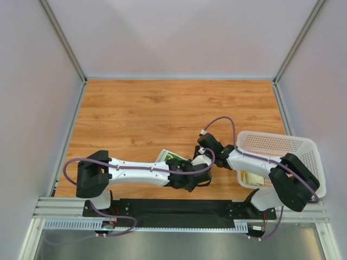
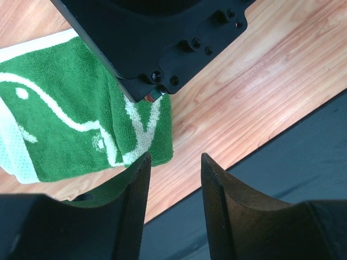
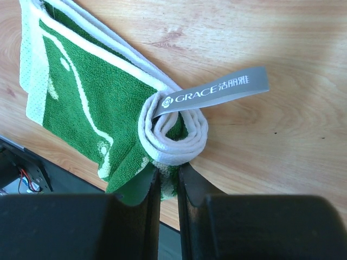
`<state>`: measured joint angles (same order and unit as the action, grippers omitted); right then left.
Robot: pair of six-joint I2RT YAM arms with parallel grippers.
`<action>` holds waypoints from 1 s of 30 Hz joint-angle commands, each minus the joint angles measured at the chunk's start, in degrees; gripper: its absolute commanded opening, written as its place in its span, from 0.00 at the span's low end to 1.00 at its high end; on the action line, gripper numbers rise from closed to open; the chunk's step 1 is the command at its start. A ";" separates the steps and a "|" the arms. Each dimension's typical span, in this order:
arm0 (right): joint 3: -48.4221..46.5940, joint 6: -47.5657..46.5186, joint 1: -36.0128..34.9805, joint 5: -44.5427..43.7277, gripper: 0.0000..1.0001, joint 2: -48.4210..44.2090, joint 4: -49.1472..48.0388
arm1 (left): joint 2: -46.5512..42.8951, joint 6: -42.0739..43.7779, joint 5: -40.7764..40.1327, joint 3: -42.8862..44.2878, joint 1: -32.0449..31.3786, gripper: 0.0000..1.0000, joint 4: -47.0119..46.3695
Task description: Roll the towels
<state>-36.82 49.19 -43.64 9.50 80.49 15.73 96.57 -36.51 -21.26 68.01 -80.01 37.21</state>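
My right gripper (image 3: 168,181) pinches the coiled end of the green towel (image 3: 81,108), partly rolled at the table (image 1: 162,114) near edge. My left gripper (image 2: 174,173) is spread, empty. The yellow towel (image 1: 250,178) is in the basket (image 1: 282,142); can't tell if rolled.

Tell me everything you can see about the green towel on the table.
The green towel is terry cloth, dark green with cream swirl prints and a white border. One end is wound into a spiral roll; the rest lies flat in layers on the wooden table near its front edge. A grey tag printed GRACE sticks out of the roll. The right gripper pinches the rolled end between its fingers. The left gripper is open beside the rolled end; contact is unclear.
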 commanded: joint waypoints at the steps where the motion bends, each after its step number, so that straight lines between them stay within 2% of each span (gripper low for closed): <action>1: -2.29 -1.46 -0.57 0.61 0.02 0.11 1.76 | 0.81 1.18 -2.38 -0.68 0.03 0.50 -2.84; 4: -2.56 -1.55 -0.66 1.14 0.02 0.11 1.85 | 0.54 1.35 -3.97 -2.44 0.03 0.53 -3.54; 10: -3.26 -1.64 -0.66 1.84 0.02 0.81 2.55 | 1.42 1.01 -3.71 -7.09 0.03 0.53 -6.88; 15: -4.58 -1.99 -0.66 2.02 0.02 2.04 3.78 | 1.25 -1.01 -0.72 -12.80 0.11 0.53 -12.59; 23: -6.51 -2.25 -0.66 3.33 0.02 3.80 4.84 | 2.22 -2.33 -1.24 -15.62 0.11 0.53 -14.62; 26: -7.56 -3.05 -0.66 4.04 0.02 4.50 6.50 | 2.83 -3.12 -1.33 -16.59 0.46 0.46 -14.88; 27: -7.74 -3.13 -0.57 4.13 0.02 4.50 6.68 | 3.26 -3.39 -1.25 -16.77 0.99 0.42 -14.80; 28: -7.57 -3.13 -0.66 4.21 0.02 4.33 6.86 | 3.27 -3.48 -1.16 -16.94 1.25 0.31 -15.06; 30: -7.30 -3.05 -0.66 4.65 0.03 4.15 7.03 | 3.44 -3.74 -0.37 -17.82 1.87 0.25 -15.33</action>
<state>-42.61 47.07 -43.83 11.77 84.47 20.78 96.79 -37.28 -27.14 53.87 -79.20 22.74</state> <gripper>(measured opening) 0.145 0.279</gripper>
